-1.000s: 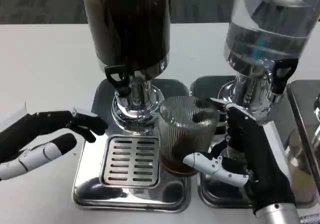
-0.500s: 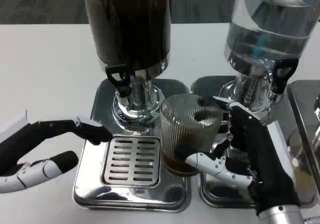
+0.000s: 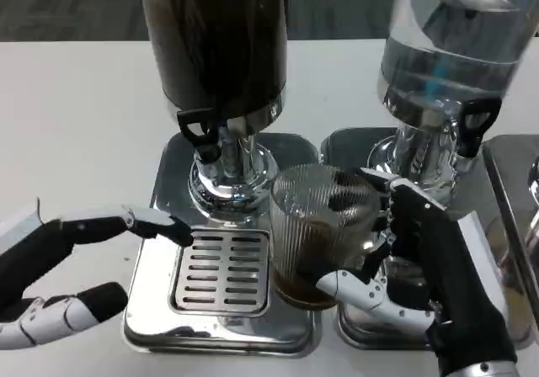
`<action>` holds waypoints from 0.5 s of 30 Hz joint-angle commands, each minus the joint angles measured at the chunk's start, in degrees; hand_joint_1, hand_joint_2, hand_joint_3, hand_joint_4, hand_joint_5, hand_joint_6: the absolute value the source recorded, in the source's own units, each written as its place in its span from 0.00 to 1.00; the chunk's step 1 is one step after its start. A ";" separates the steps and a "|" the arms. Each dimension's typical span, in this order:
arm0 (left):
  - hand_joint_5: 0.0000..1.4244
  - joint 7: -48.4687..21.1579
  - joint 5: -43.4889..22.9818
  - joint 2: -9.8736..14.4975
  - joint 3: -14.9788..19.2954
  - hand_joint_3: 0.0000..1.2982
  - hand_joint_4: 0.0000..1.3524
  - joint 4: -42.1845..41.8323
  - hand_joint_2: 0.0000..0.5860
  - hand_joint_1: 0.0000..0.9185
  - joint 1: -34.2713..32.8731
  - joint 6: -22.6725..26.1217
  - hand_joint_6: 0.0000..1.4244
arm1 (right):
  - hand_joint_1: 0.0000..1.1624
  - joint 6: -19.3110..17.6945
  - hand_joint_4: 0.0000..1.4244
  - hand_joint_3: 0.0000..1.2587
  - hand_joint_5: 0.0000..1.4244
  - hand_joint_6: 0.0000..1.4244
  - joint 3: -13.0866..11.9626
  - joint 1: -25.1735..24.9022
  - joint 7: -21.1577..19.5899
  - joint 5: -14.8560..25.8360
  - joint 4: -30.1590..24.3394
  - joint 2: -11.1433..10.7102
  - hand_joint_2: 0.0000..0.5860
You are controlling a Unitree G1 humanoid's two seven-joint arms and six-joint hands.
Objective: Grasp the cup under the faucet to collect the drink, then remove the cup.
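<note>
Bright, even overhead light washes the white counter (image 3: 76,124) nearly flat, with only soft shadows. Glare streaks the chrome drip tray (image 3: 152,310) and the clear dispenser (image 3: 455,49). The whole picture is slightly soft and grainy.

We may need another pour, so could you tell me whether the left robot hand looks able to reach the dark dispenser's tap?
Probably yes: the left robot hand is open beside the drip tray, and nothing stands between it and the tap.

left hand (image 3: 76,263) fingers opened wider, fingertip reaching the drip tray (image 3: 221,272).
</note>
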 commanded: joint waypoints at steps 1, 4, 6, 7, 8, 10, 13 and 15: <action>0.14 -1.34 -0.34 1.70 -0.73 0.27 0.15 -1.34 0.30 0.00 1.76 -3.23 0.17 | 0.64 -3.08 0.35 0.36 0.52 0.73 -0.06 0.44 0.12 1.50 -2.82 0.02 0.57; 0.10 -1.69 0.56 2.51 -1.09 0.24 0.12 -1.09 0.29 0.00 2.79 -6.57 0.13 | 0.62 -3.49 0.36 0.36 0.52 0.75 -0.08 0.80 0.25 1.51 -3.44 -0.22 0.58; 0.08 -1.81 1.39 3.21 -1.42 0.23 0.11 -0.93 0.28 0.00 3.60 -9.36 0.11 | 0.62 -3.67 0.36 0.37 0.52 0.75 -0.08 0.93 0.32 1.57 -3.62 -0.30 0.58; 0.08 -1.57 1.84 3.57 -1.64 0.23 0.10 -0.71 0.28 0.00 3.84 -10.51 0.10 | 0.62 -3.92 0.37 0.37 0.52 0.75 -0.12 0.98 0.33 1.61 -3.58 -0.31 0.58; 0.06 -1.32 2.37 3.85 -1.76 0.21 0.08 -0.49 0.28 0.00 3.96 -11.37 0.09 | 0.61 -4.14 0.37 0.37 0.52 0.76 -0.16 1.21 0.36 1.77 -3.65 -0.30 0.59; 0.03 -0.62 3.72 4.37 -1.71 0.19 0.05 0.07 0.29 0.01 4.12 -13.24 0.08 | 0.60 -4.33 0.37 0.37 0.52 0.76 -0.26 1.52 0.45 1.90 -3.80 -0.30 0.59; 0.01 0.18 5.16 5.16 -1.78 0.17 0.02 0.85 0.28 0.03 4.18 -15.24 0.06 | 0.59 -4.33 0.37 0.37 0.53 0.76 -0.24 1.90 0.58 1.95 -4.27 -0.28 0.58; 0.00 0.78 5.89 5.67 -1.86 0.16 0.01 1.47 0.28 0.05 4.15 -16.35 0.05 | 0.59 -4.26 0.37 0.37 0.53 0.76 -0.20 2.13 0.63 1.88 -4.66 -0.26 0.58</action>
